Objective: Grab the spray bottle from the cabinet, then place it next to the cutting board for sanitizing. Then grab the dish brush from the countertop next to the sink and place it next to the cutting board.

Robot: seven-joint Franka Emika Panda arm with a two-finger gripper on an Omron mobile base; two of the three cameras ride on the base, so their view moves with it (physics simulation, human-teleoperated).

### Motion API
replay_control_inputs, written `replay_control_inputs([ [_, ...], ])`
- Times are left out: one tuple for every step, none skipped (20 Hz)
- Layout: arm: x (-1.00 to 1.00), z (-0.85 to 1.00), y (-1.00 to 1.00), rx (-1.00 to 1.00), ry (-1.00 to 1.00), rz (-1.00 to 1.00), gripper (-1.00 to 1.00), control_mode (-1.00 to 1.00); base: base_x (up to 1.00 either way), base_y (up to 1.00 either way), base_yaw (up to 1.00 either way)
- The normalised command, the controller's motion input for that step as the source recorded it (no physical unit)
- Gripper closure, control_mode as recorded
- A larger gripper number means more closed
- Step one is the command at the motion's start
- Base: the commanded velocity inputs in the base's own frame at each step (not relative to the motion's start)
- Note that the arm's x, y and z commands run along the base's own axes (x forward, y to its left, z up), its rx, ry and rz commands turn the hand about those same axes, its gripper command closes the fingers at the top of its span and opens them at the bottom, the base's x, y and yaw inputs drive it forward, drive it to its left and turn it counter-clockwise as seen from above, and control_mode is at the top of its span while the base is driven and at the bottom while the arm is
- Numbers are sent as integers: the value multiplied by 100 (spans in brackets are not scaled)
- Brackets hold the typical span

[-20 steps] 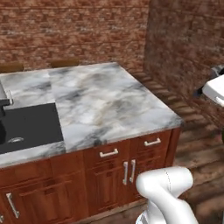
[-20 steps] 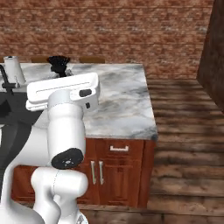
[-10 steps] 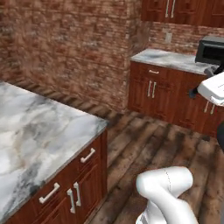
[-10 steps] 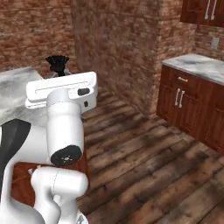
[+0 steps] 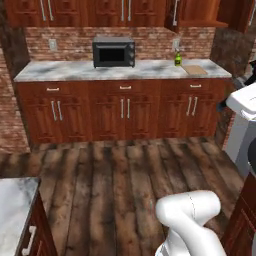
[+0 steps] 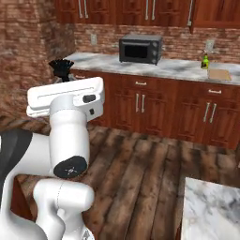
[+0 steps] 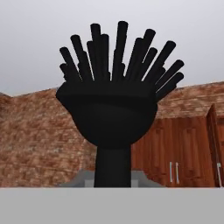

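The dish brush (image 7: 111,100) is standing up in front of the hand camera, its thick black handle rising from the bottom edge and its splayed bristles fanning out above a rounded head. The claw is pressed together and pinching that handle, and its fingertips themselves are showing on both sides of it, low in the hand view. In the right base view the same brush (image 6: 61,69) is poking up just past the arm's white upper link, bristles uppermost, against the brick wall.

The two base views are showing what the hand view is not: a long counter (image 5: 65,70) with a marbled grey top running along the far brick wall. On it one black microwave (image 5: 113,52) is sitting near the middle. Toward the right end, one spray bottle (image 5: 177,59) is standing upright, and one cutting board (image 5: 195,69) is lying flat just beside it on the right. In the right base view the bottle (image 6: 205,61) and board (image 6: 220,74) are appearing in the same order.

Above the board, the left base view is showing the cabinet (image 5: 200,12) with its door swung open and a bare shelf.

A corner of a second marbled counter (image 6: 211,206) is showing at the lower right of the right base view, and a corner of a third at the lower left of the left base view.
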Motion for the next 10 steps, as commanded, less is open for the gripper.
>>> replay_control_inputs([
  [0, 0, 0, 0, 0, 0, 100, 100, 26, -4, -83],
  [0, 0, 0, 0, 0, 0, 100, 100, 63, -3, -69],
  [0, 0, 0, 0, 0, 0, 100, 100, 99, -5, -52],
  [0, 0, 0, 0, 0, 0, 100, 100, 100, -9, -36],
  [0, 0, 0, 0, 0, 0, 100, 100, 100, -22, -20],
  [0, 0, 0, 0, 0, 0, 100, 100, 100, -29, -9],
  [0, 0, 0, 0, 0, 0, 100, 100, 100, -33, -1],
  [0, 0, 0, 0, 0, 0, 100, 100, 100, -26, 0],
  [0, 0, 0, 0, 0, 0, 100, 100, 100, 0, 0],
  [0, 0, 0, 0, 0, 0, 100, 100, 100, 0, 0],
])
